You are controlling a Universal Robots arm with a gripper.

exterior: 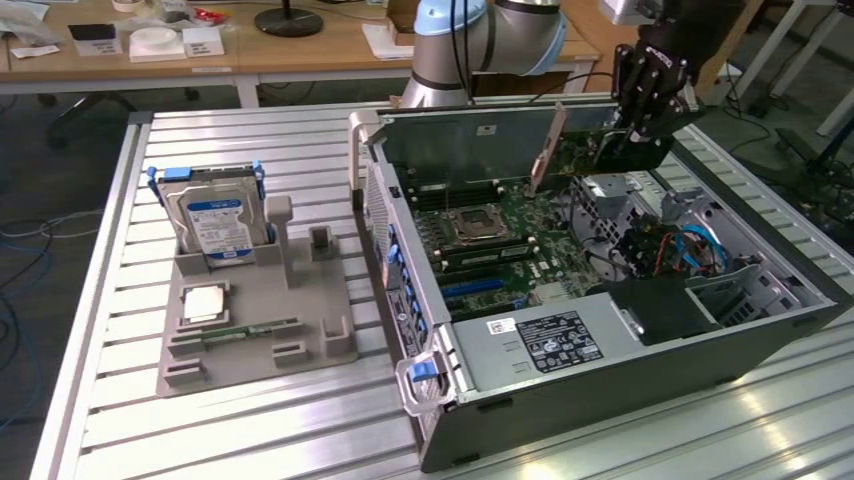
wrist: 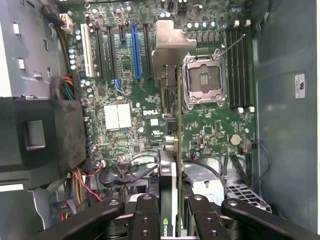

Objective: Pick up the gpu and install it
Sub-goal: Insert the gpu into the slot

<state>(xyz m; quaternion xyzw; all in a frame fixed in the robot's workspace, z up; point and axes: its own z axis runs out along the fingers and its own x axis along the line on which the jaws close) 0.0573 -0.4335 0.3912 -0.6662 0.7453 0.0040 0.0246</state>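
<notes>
The gpu is a thin black card with a metal end bracket. It hangs edge-down over the open computer case, above the motherboard. My gripper is shut on the card's top edge at the far right of the case. In the wrist view the gpu is seen edge-on between my fingers, and its silver bracket lies towards the expansion slots. The card is still apart from the board, beside the blue slot and the CPU socket.
On the exterior view's left, a grey fixture on the slatted table holds an upright hard drive, a square chip and a memory stick. Inside the case are a black shroud, cables and a drive cage.
</notes>
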